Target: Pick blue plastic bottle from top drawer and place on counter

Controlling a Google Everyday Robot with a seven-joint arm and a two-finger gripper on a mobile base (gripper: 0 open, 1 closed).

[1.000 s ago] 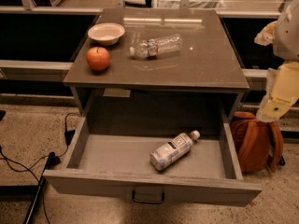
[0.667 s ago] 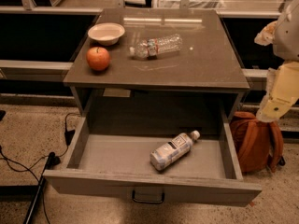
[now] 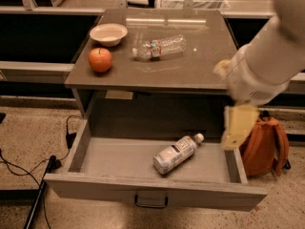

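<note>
The blue plastic bottle lies on its side in the open top drawer, right of the middle, with its white cap pointing to the back right. The drawer's dark handle is on its front. The counter is the grey-brown table top above it. My gripper hangs from the white arm in front of the counter's right front corner, above the drawer's right wall and to the right of the bottle, not touching it.
On the counter lie a clear water bottle, a red apple and a white bowl. An orange backpack stands on the floor right of the drawer. Black cables run over the floor at left.
My arm has swung in from the right edge of the view toward the drawer's right side. The blue plastic bottle and the things on the counter have not moved.
</note>
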